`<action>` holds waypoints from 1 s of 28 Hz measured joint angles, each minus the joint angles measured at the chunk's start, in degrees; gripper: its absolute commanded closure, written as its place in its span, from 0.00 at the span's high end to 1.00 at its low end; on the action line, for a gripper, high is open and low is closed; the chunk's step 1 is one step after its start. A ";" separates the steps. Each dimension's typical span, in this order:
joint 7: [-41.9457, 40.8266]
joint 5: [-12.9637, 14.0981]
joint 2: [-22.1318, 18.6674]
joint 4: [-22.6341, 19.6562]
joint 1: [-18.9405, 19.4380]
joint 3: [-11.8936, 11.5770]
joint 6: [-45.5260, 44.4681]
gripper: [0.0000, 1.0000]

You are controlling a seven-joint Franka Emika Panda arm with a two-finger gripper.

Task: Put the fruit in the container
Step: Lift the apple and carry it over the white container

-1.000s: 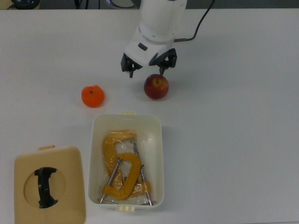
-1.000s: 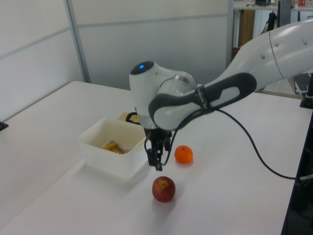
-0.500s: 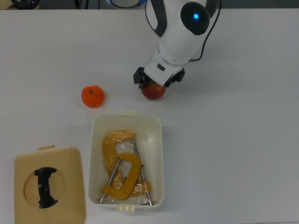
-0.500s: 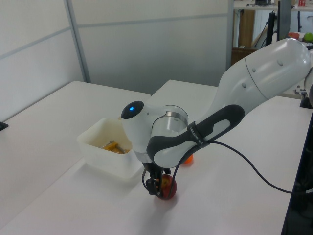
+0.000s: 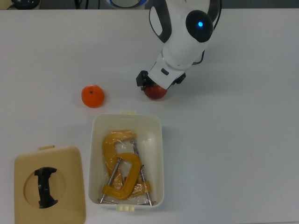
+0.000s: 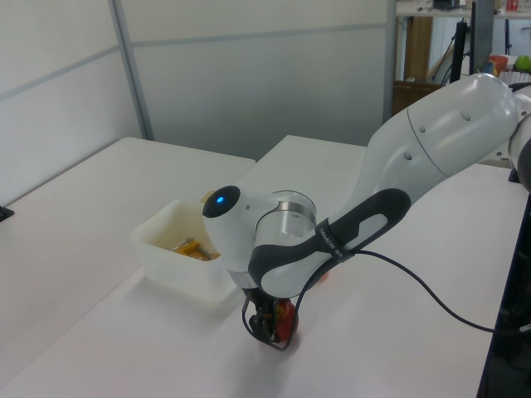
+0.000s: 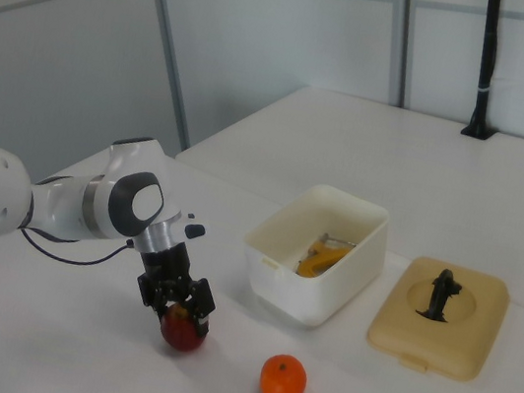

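Observation:
The dark red apple [image 5: 157,94] [image 7: 183,334] rests on the white table just beyond the short end of the container [image 5: 161,154] [image 7: 274,258]. My gripper [image 5: 159,85] [image 7: 176,309] is low over the apple, open, with a finger on each side of it. In the left view the apple [image 6: 286,320] peeks out behind the gripper [image 6: 269,328]. The orange fruit [image 5: 92,95] [image 7: 283,379] lies apart on the table, toward the top view's left of the apple. The arm hides it in the left view.
Two yellow metal clamps [image 5: 121,168] [image 7: 320,256] lie inside the container. A flat tan lid [image 5: 65,186] [image 7: 435,329] with a black handle sits beside it at the top view's lower left. The arm's black cable trails across the table in the left view.
The gripper swung from behind the apple to over it and came down around it. Over the last half second it sank a little lower. The apple, orange fruit and container stayed put.

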 measured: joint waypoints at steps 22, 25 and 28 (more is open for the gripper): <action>1.20 8.24 -4.63 14.66 -10.93 -1.42 1.32 0.00; 2.07 8.78 -3.50 16.60 -12.51 -1.45 1.33 0.00; 3.68 8.81 -1.06 18.95 -13.34 -1.45 1.81 0.00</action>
